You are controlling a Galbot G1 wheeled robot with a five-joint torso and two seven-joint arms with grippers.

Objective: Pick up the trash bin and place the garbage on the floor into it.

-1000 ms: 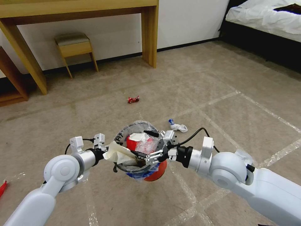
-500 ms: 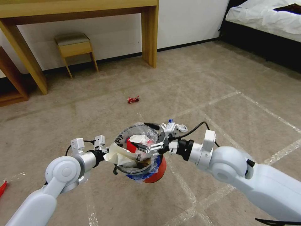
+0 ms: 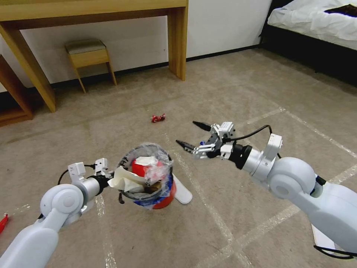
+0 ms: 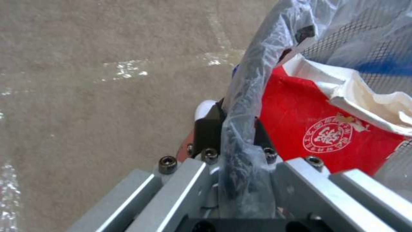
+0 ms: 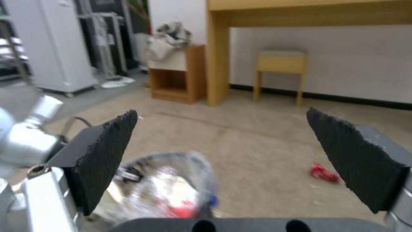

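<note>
The trash bin (image 3: 158, 199), red with a grey rim and a clear-and-blue bag, hangs tilted from my left gripper (image 3: 113, 181), which is shut on its near rim. In the left wrist view the black fingers (image 4: 207, 129) pinch the bagged rim (image 4: 240, 106). Inside lie a red carton (image 4: 317, 129), white tissue (image 4: 369, 96) and crumpled clear plastic (image 3: 156, 171). My right gripper (image 3: 187, 133) hovers open and empty, beyond and to the right of the bin (image 5: 167, 187). A red wrapper (image 3: 158, 118) (image 5: 324, 172) lies on the carpet farther off. A white slipper sole (image 3: 183, 190) lies beside the bin.
A wooden desk (image 3: 177, 41) and a small stool (image 3: 89, 56) stand against the far wall. A bed (image 3: 316, 22) fills the far right corner. A red scrap (image 3: 3, 222) lies at the left edge. Pale tape lines (image 3: 223, 230) cross the open carpet.
My right gripper has pulled out of the bin's mouth, moving away and to the right, open. The left arm has carried the bin leftward. Clear plastic now rests in the bin.
</note>
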